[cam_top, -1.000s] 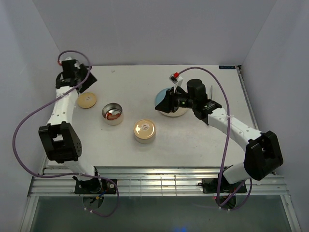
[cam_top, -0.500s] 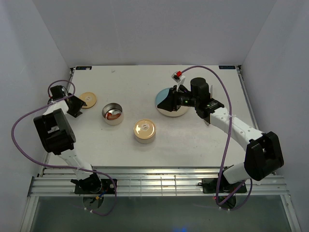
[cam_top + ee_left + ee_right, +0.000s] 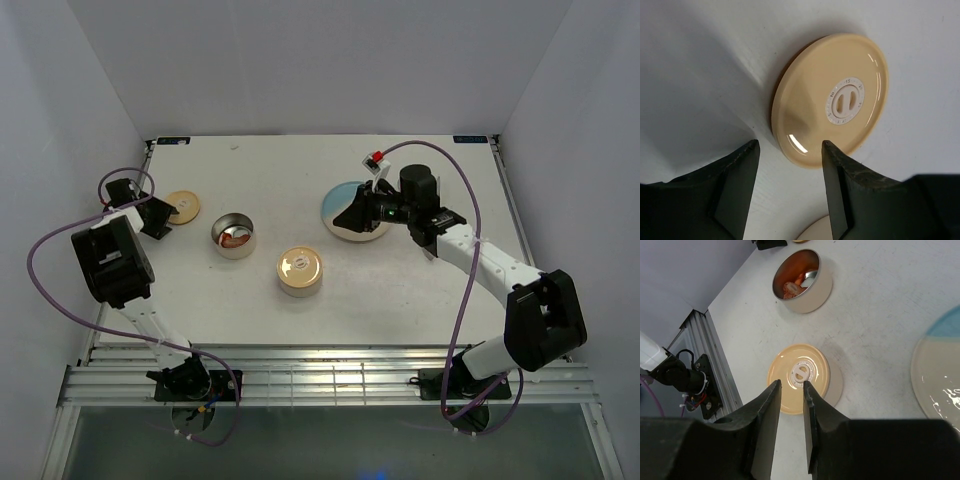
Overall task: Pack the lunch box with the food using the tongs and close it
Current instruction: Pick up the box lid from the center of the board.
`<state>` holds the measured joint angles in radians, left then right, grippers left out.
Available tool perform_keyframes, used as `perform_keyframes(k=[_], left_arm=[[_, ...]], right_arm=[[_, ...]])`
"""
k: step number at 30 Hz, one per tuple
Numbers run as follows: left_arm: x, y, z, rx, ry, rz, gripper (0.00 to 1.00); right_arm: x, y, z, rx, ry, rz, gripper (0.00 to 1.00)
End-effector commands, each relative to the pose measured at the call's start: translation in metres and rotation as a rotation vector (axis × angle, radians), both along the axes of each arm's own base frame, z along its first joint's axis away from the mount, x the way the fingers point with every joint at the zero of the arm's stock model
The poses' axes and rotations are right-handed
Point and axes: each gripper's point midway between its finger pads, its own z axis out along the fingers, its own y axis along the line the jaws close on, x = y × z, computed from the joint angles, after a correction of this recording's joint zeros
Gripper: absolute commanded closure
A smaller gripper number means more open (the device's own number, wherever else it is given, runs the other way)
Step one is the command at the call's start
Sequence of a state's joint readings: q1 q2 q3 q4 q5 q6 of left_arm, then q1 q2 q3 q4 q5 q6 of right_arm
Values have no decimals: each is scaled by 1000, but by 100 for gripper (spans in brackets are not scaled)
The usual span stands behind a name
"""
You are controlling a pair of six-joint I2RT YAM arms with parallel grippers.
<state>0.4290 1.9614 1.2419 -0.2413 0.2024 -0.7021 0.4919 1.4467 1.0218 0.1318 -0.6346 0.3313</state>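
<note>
On the white counter [image 3: 300,170], the cream-and-blue round plate [image 3: 345,232] sits under my right claw [image 3: 791,385], jaws narrowly apart and empty. The lidded steel tin [image 3: 299,271] and the open steel tin [image 3: 232,238] with orange-red food [image 3: 792,287] haven't moved. My left claw [image 3: 790,150], jaws apart, has swung down to the loose round plastic lid [image 3: 832,105].

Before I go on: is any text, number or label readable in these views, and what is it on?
"15" (probably): on the white dial at the centre of the loose plastic lid, left wrist view. The dial's other numbers are too small to read.
Dial on the closed tin's lid: marks too small to read.
Blue label at the table far edge: too small to read.
Nothing else.
</note>
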Motion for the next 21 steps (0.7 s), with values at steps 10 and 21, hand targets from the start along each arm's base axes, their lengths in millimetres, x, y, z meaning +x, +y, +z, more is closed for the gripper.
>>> perform_keyframes(k=[10,21], left_arm=[[-7,4,-36,-28,48,69,56],[-11,6,-22,8,36,62,100]], right_arm=[[4,-10,18,34,-70,-26,70],[-2,-14,25,58,-78,-28,71]])
